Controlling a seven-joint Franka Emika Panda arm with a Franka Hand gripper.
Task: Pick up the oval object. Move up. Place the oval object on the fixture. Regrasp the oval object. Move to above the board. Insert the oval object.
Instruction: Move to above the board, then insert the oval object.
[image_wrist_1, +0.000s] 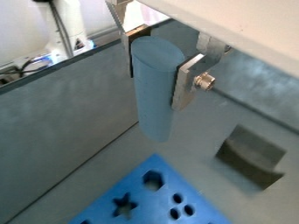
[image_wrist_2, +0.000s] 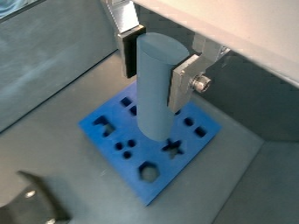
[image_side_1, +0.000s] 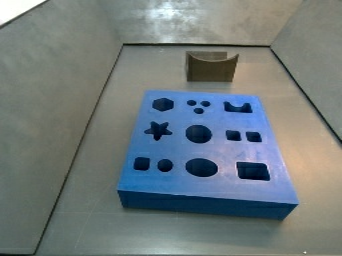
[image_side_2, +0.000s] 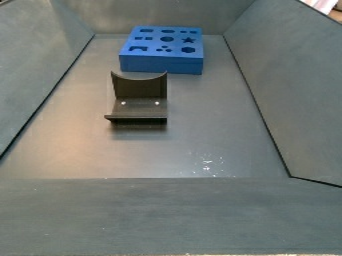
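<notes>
My gripper (image_wrist_1: 156, 74) is shut on the oval object (image_wrist_1: 153, 87), a pale blue-grey peg held upright between the silver fingers (image_wrist_1: 187, 83); both wrist views show it, and in a wrist view the peg (image_wrist_2: 156, 92) hangs high above the board (image_wrist_2: 111, 131). The board is a blue slab with dark shaped holes, also seen in both side views (image_side_1: 201, 150) (image_side_2: 163, 49). The fixture (image_side_1: 210, 66) is an olive-brown notched block behind the board; it also shows in a side view (image_side_2: 136, 98) and a wrist view (image_wrist_1: 250, 156). The gripper is out of both side views.
Grey bin walls (image_side_1: 60, 110) slope up around the grey floor (image_side_2: 174, 150). Cables and a white stand (image_wrist_1: 65, 31) lie outside the bin.
</notes>
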